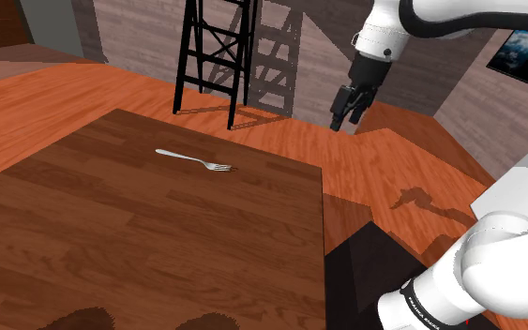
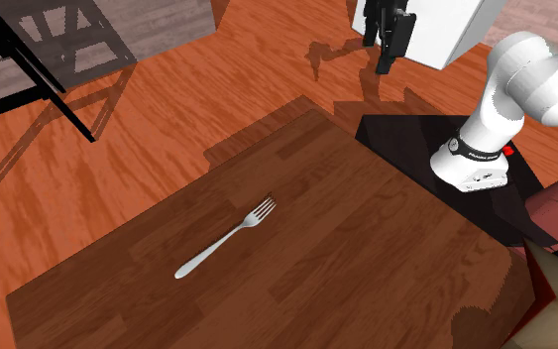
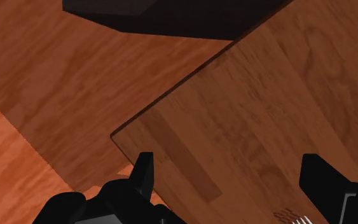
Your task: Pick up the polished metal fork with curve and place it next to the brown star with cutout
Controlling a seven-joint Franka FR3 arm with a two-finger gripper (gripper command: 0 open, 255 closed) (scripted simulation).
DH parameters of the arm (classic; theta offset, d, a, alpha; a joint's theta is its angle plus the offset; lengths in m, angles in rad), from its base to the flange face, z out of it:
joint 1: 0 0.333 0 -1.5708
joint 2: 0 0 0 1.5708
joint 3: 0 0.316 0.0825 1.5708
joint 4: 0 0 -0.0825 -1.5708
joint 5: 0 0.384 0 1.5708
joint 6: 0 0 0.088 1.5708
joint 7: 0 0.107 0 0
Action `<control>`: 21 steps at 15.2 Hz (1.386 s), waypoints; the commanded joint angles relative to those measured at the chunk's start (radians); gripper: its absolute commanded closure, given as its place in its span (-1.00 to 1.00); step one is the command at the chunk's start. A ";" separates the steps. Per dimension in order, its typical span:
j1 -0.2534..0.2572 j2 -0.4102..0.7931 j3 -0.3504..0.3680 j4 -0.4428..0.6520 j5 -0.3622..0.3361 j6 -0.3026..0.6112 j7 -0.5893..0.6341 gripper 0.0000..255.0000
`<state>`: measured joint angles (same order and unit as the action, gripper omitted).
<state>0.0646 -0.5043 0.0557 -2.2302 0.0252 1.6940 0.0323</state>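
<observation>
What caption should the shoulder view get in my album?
Shiny silver metal fork on a brown wooden table, open black hand up high.

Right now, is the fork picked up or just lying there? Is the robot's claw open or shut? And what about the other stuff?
fork: lying flat on the table, not held.
gripper: open, holding nothing, up in the air past the table's corner.
table: carrying the fork on its top.
black frame: standing upright on the floor.
</observation>
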 commanded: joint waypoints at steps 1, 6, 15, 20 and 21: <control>0.011 0.061 0.012 0.020 0.001 0.043 -0.007 -1.00; 0.035 0.227 0.046 0.090 -0.003 0.137 -0.016 -1.00; 0.081 0.540 0.104 0.285 -0.044 0.249 -0.019 -1.00; 0.115 0.720 0.129 0.433 -0.084 0.276 -0.016 -1.00; 0.123 0.757 0.133 0.467 -0.093 0.278 -0.016 -1.00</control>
<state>0.1808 0.2170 0.1847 -1.7888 -0.0588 1.9615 0.0165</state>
